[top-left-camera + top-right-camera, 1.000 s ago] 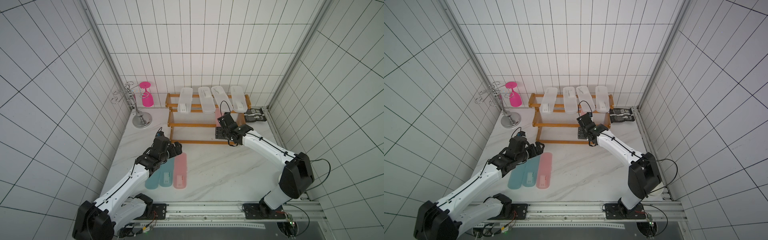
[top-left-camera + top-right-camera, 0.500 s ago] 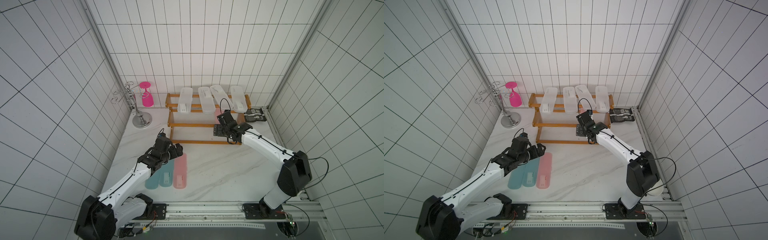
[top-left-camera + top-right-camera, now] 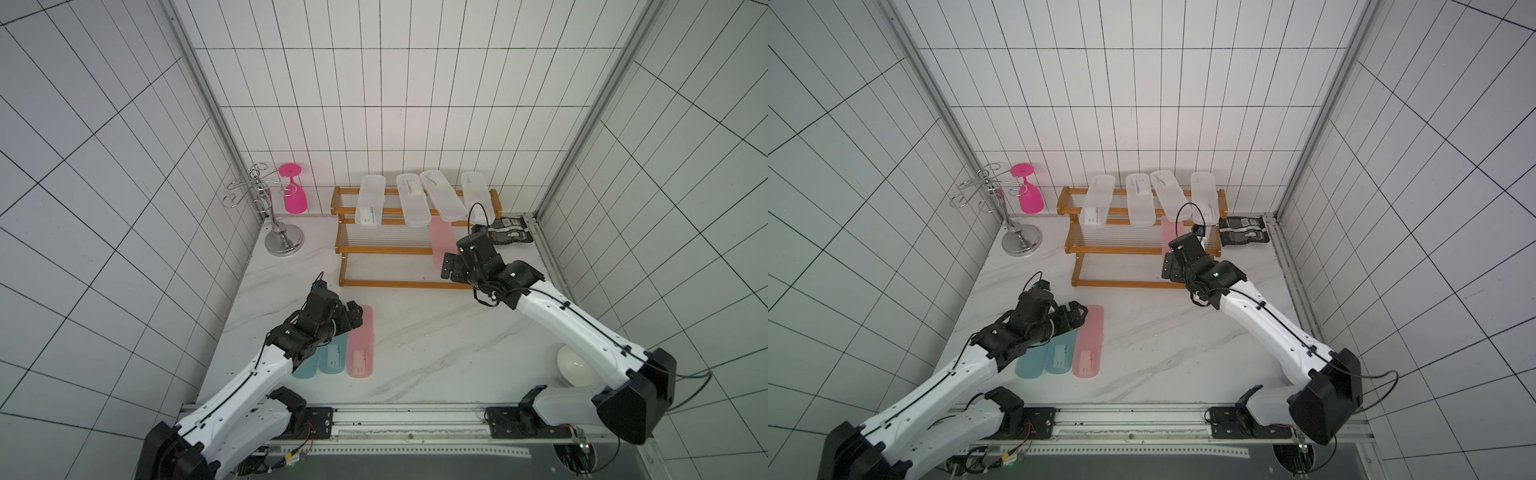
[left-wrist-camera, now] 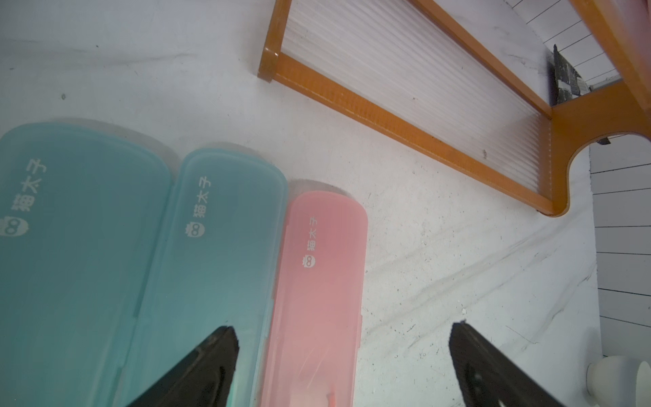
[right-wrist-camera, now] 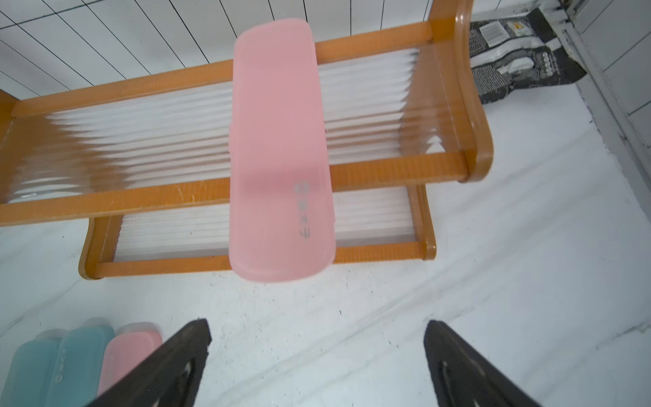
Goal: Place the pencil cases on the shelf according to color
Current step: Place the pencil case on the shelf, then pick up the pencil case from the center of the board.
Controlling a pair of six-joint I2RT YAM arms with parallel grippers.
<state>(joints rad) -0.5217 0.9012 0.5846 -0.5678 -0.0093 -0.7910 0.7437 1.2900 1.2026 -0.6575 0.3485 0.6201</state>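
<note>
Showing a white marbled counter [image 3: 436, 332] enclosed by tiled walls, with a stepped orange-brown shelf [image 3: 395, 284] at upper centre of both top views. Four clear-white pencil cases [image 3: 411, 199] lie side by side across its top tier, near ends overhanging the front rail. One pink shelf case [image 5: 278, 141] lies on the middle tier toward the right end, its front end projecting past that tier's rail. Three more cases lie side by side on the counter at lower left of centre: two teal-blue cases [image 4: 211, 253] and, at their right, a pink counter case [image 4: 324, 267].

The left claw [image 4: 341, 331] is poised above this row, jaws wide apart and gripping nothing. The right claw [image 5: 317, 327] faces the pink shelf case from in front, jaws likewise wide apart, empty and clear of it.

A silver wire stand [image 3: 282, 241] with a pink glass [image 3: 295, 195] hung upside down stands left of the shelf. A black patterned packet [image 3: 509, 232] lies at its right. A white bowl [image 3: 575, 365] sits at lower right, partly behind the right arm.
</note>
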